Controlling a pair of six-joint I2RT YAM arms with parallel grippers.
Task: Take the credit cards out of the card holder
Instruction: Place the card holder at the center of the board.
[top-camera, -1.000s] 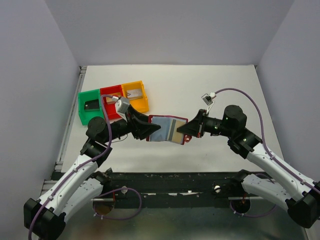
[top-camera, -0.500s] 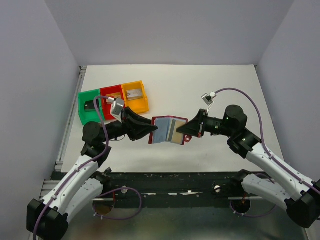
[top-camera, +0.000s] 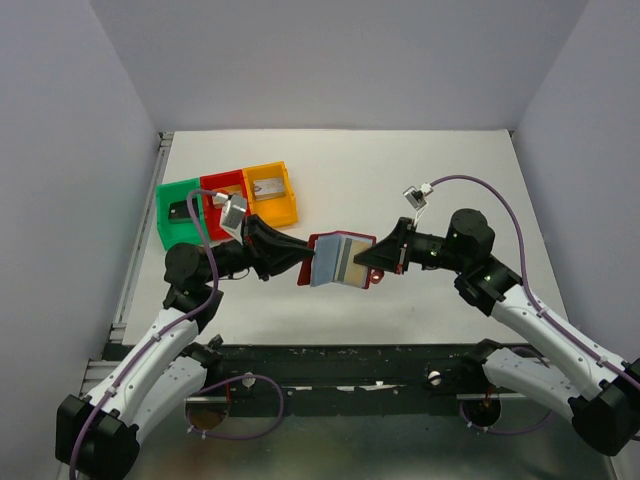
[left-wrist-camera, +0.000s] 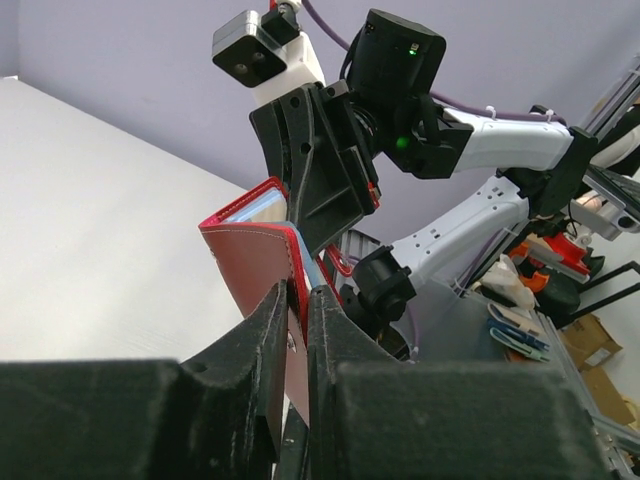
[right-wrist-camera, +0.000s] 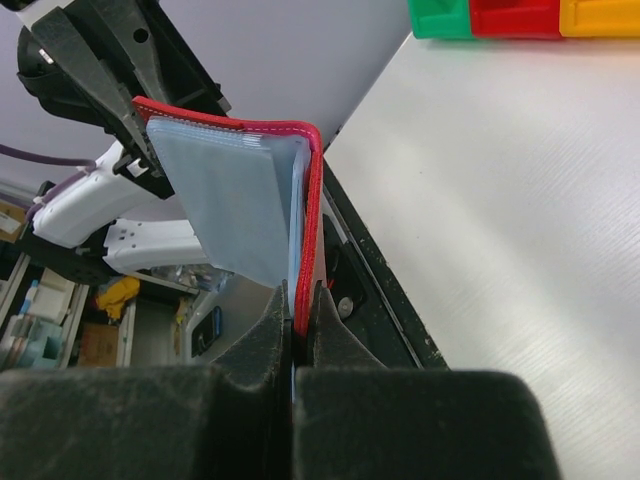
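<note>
The dark red card holder (top-camera: 340, 261) hangs open above the table between both grippers, its light blue lining (right-wrist-camera: 225, 200) facing up. A gold-tan credit card (top-camera: 351, 262) shows in its right half. My left gripper (top-camera: 306, 268) pinches the left flap (left-wrist-camera: 250, 262), fingers (left-wrist-camera: 262, 330) on either side of the red edge. My right gripper (top-camera: 371, 263) is shut on the right flap's red edge (right-wrist-camera: 316, 210). A dark card (top-camera: 183, 210) lies in the green bin and a tan card (top-camera: 268, 187) in the orange bin.
Green (top-camera: 166, 226), red (top-camera: 222, 180) and orange (top-camera: 291, 205) bins stand side by side at the back left of the white table (top-camera: 440, 180). The left wrist camera (top-camera: 234, 210) hangs over the red bin. Grey walls enclose the table.
My left gripper has closed down onto the card holder's left flap. The holder has folded narrower and shifted slightly right. The right gripper has held still.
</note>
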